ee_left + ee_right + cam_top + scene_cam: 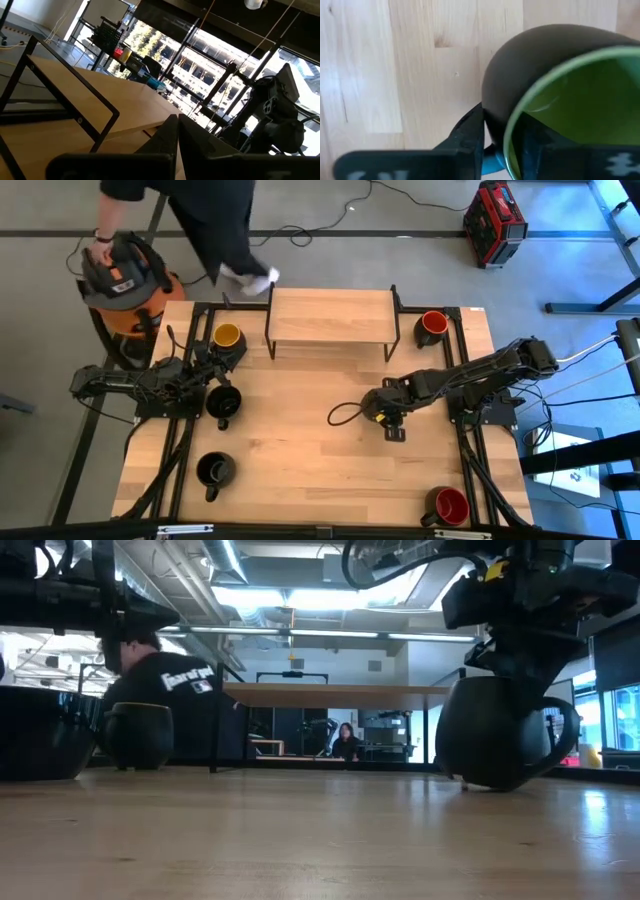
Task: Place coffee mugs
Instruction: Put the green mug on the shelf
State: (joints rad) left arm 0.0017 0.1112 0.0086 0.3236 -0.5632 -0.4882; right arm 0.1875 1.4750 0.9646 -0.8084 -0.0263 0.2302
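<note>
Right gripper (386,416) sits mid-table, jaws clamped over the rim of the green mug (560,95): one finger (467,132) outside the wall, the other inside. In the low view that mug (505,730) tilts, one edge on the table (300,450). Left gripper (205,373) is at the table's left side, jaws closed, holding nothing, next to a black mug (222,401). Yellow mug (227,338) is by the shelf's (331,317) left end, a red mug (432,326) by its right end. Another black mug (215,470) is front left, another red mug (449,505) front right. A person (200,220) stands beyond the table by an orange vacuum (125,275).
</note>
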